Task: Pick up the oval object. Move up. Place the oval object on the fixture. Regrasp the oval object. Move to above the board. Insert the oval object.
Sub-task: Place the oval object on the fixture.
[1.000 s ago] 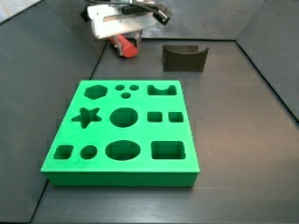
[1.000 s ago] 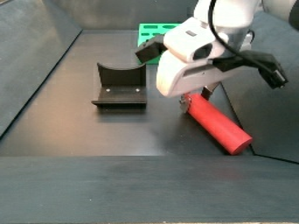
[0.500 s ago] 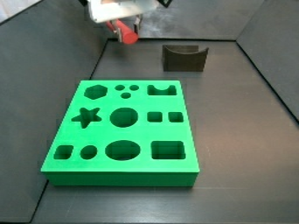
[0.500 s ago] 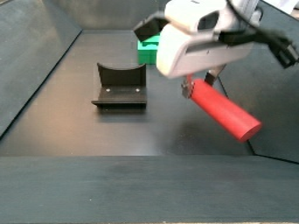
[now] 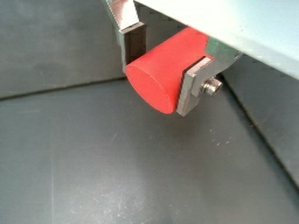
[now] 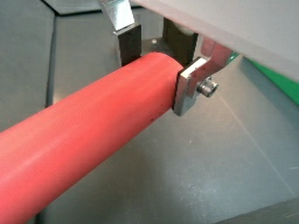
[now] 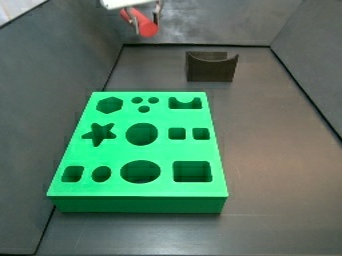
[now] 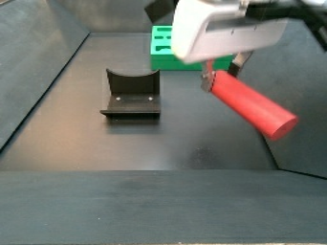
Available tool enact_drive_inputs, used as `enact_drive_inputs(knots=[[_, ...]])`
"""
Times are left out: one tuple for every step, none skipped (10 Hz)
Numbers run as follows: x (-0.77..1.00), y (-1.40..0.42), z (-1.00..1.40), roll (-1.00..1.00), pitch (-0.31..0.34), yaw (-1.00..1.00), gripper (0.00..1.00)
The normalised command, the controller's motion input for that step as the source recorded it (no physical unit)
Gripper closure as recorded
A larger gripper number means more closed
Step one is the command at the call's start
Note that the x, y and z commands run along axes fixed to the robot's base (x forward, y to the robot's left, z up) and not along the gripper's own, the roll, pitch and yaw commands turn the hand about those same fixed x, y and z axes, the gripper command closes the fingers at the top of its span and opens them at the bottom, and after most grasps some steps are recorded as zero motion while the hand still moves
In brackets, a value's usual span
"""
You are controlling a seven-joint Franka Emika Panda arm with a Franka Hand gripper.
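While the oval object (image 8: 250,103) is clamped between the gripper (image 5: 166,72) fingers (image 6: 191,86), it is held clear above the counter (image 8: 141,148), well apart from the fixture (image 8: 130,95), long axis tilted.

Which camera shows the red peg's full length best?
A side view shows the red peg end to end, held by the gripper above the floor. Both wrist views crop it; the remaining side view catches only its tip.

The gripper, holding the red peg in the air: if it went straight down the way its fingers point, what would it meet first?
Most likely the bare dark floor. The gripper, shut on the oval object, hangs high; in a side view the fixture sits off to one side and the board lies beyond. Depth is uncertain, so this is a judgement.
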Motion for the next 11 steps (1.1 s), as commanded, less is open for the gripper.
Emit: enact_drive_inputs(knots=[[-0.02,-0.02,1.0,-0.07,0.013,0.02,1.0],[-0.02,-0.02,1.0,-0.08,0.013,0.03,1.0],[-0.02,-0.02,0.94,-0.09,0.012,0.02,1.0],[-0.01,-0.02,0.75,-0.11,0.012,0.02,1.0],[-0.01,-0.02,0.6,-0.12,0.015,0.01,1.0],[0.0,-0.01,0.46,-0.13,0.022,0.01,1.0],[0.0,-0.01,0.31,-0.14,0.027,0.0,1.0],[1.0,-0.65,-0.36,-0.03,-0.001,-1.0,1.0],[1.0,-0.63,-0.42,-0.03,-0.001,-1.0,1.0],[1.0,-0.53,-0.38,-0.02,-0.009,-1.0,1.0],[1.0,-0.46,-0.34,-0.01,-0.001,-1.0,1.0]])
